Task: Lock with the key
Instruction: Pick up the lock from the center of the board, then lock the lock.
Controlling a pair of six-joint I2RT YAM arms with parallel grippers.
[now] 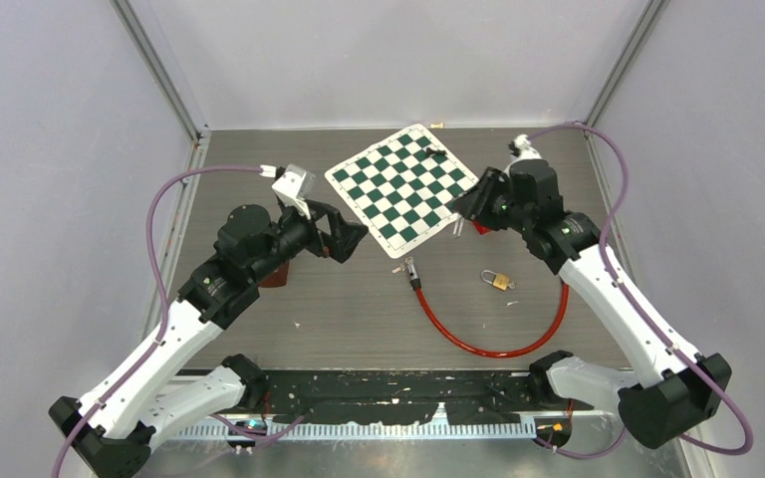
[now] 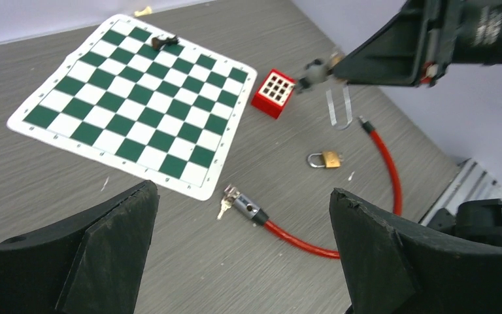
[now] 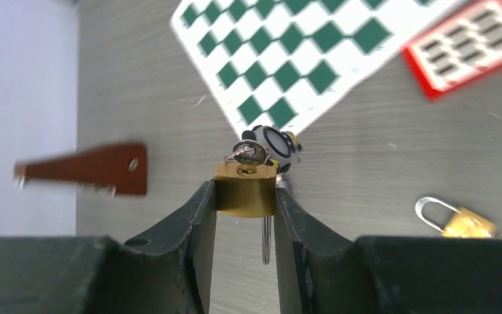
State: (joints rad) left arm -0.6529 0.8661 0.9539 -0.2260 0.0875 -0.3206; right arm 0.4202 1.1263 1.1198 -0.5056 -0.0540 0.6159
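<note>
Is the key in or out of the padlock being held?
In. The key pokes from the brass padlock gripped between the right jaws.

A flat square mat [image 1: 401, 188] is chequered in dark green and white. A gold-coloured metal padlock [image 3: 245, 193] is fitted with a silver key [image 3: 248, 152]. A second brass padlock [image 1: 499, 282] is silver-shackled. A curved coated cable [image 1: 488, 352] is coloured red, the wood-grain table [image 1: 339, 319] streaked grey.

Two padlocks [image 3: 245, 193] [image 1: 499, 281], one chessboard [image 1: 403, 189], one red cable [image 2: 301, 241], one red block [image 2: 273, 93].
</note>
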